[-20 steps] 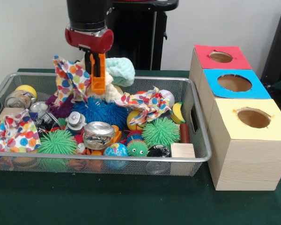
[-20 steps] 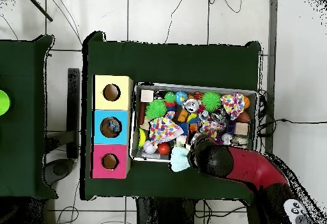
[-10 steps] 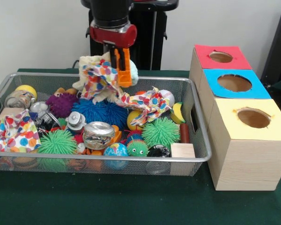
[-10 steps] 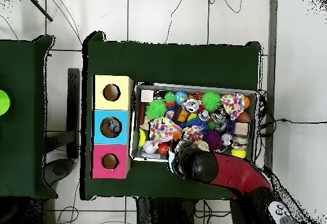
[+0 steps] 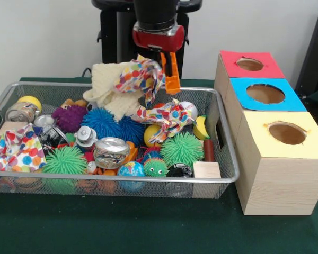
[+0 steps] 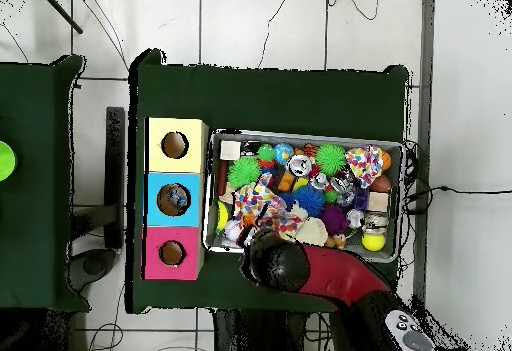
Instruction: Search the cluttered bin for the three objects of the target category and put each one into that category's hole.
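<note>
Front view: the orange-fingered gripper [image 5: 169, 74] is hanging above the far side of the wire mesh bin [image 5: 222, 159], jaws clenched on a polka-dot cloth [image 5: 139, 75] that is dangling clear of the clutter, just beside a cream knitted cloth [image 5: 110, 87]. Two more polka-dot cloths are lying in the bin, one in the middle [image 5: 164, 116], one at the left end [image 5: 17, 149]. The row of three wooden boxes with red, blue and yellow holed tops [image 5: 265, 94] is standing beside the bin.

Overhead view: the red and black arm [image 6: 320, 272] is covering the gripper at the bin's edge near the red-topped box [image 6: 172, 253].
</note>
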Tool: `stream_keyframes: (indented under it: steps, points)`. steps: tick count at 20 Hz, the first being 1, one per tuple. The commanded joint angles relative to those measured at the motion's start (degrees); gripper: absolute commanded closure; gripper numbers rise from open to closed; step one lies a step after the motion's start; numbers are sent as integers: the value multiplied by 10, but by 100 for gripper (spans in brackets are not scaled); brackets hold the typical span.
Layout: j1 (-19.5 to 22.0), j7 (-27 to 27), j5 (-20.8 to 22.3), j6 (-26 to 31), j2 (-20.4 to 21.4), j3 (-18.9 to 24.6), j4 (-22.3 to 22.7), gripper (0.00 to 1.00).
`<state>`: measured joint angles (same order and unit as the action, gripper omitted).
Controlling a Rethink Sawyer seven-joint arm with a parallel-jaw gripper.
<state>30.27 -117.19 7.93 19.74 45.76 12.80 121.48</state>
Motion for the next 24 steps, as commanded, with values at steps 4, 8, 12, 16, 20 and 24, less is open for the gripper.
stream_keyframes:
  steps: [4, 8, 12, 16, 20, 24]
  points:
    - [-13, -77, -29, -38, 4, 25, 6, 100]
    - [-13, -67, -20, -58, -9, 29, -9, 100]
    - [-15, -64, -12, -77, -13, 32, -17, 100]
    - [-38, -59, -1, -89, -20, 16, -53, 100]
    - [-74, -62, -3, -78, -18, -8, -87, 100]
    - [-88, -67, -14, -69, -17, -14, -97, 100]
